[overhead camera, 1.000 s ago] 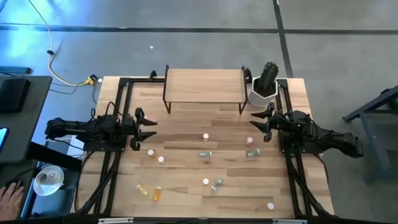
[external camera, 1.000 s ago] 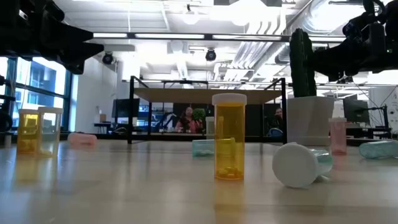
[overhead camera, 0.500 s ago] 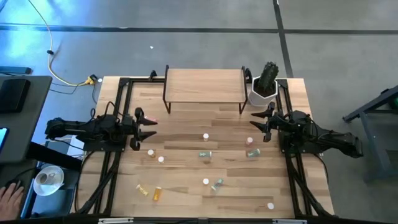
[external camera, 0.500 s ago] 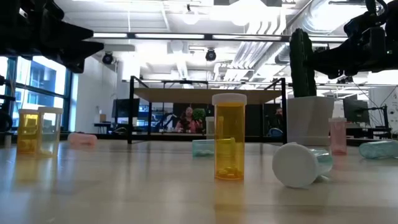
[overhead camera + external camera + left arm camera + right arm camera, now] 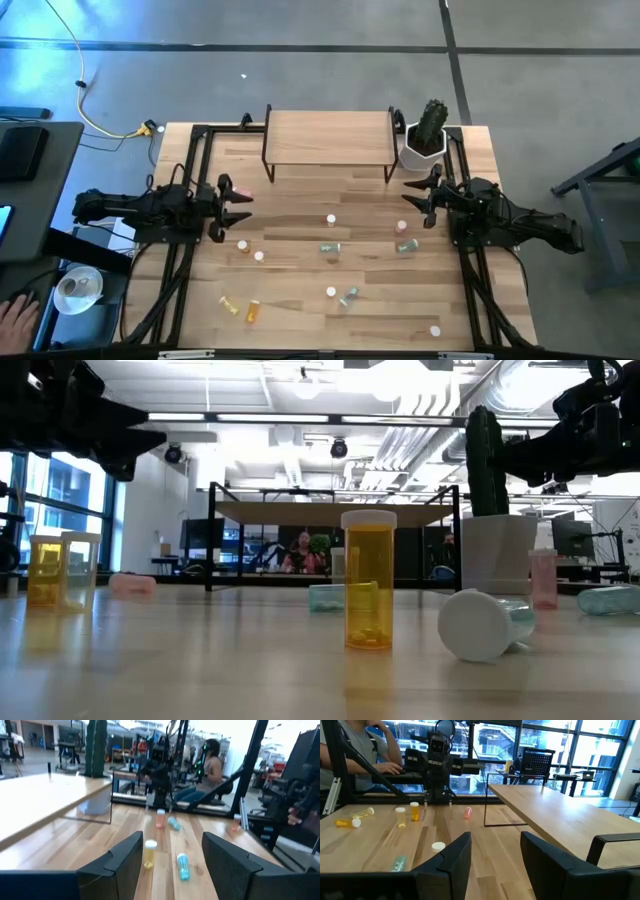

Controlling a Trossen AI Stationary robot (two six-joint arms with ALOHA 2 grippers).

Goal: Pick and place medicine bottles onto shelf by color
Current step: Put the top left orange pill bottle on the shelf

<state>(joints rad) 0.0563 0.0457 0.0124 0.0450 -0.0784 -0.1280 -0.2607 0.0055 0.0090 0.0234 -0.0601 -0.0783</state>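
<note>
Several small medicine bottles with white caps are scattered over the wooden table: an orange one [image 5: 330, 218] stands near the middle, a pink one [image 5: 403, 227] stands at the right, and green ones [image 5: 330, 247] [image 5: 349, 296] lie on their sides. An orange bottle [image 5: 253, 311] lies near the front left. The shelf [image 5: 328, 135], a light-wood board on black legs, stands at the far edge with nothing on it. My left gripper [image 5: 240, 205] [image 5: 172, 865] hovers open at the left side. My right gripper [image 5: 408, 200] [image 5: 496, 860] hovers open at the right side. Both are level and clear of every bottle.
A white pot with a green cactus [image 5: 424, 138] stands right of the shelf, close to my right gripper. Black frame rails [image 5: 190, 170] run along both table sides. A person sits beyond the table's left edge [image 5: 355, 750]; a hand [image 5: 15, 320] shows at the lower left.
</note>
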